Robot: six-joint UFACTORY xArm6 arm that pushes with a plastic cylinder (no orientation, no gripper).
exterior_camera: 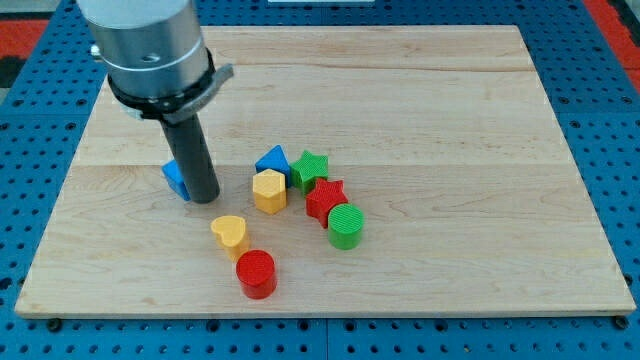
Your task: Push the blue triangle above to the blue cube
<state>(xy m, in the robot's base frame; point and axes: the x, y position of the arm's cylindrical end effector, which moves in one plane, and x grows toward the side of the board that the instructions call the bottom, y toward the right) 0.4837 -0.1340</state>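
Rod down on the wooden board point(450, 120), and my tip point(205, 199) sits touching or just shy of the blue cube point(176, 178), which peeks out on the view's left of the rod, mostly hidden behind it. No claw here to open or close: the arm ends in a plain rod, so nothing is gripped, only nudged.

Now the target piece: the blue triangle point(271, 160) lies to the view's right of my tip, a little toward the view's top, well apart from it. It is crowded. The yellow hexagonal block point(269, 190) touches it on the side toward the view's bottom, and the green star-shaped block point(309, 170) sits just beside it on the far side from my tip. Beyond those, farther right and lower, come the red star-shaped block point(324, 198) and the green cylinder point(346, 226). Below my tip, toward the view's bottom, lie the yellow heart point(229, 232) and the red cylinder point(256, 273).

Handling, as I judge it: a small, light, rigid block that should slide easily on smooth wood, and not fragile. Its slanted faces may make it spin off a poorly centred push. There's no taking hold; contact belongs on the flat face farthest from my tip, pushed squarely so it travels to the spot above the cube without dragging the yellow neighbour along.
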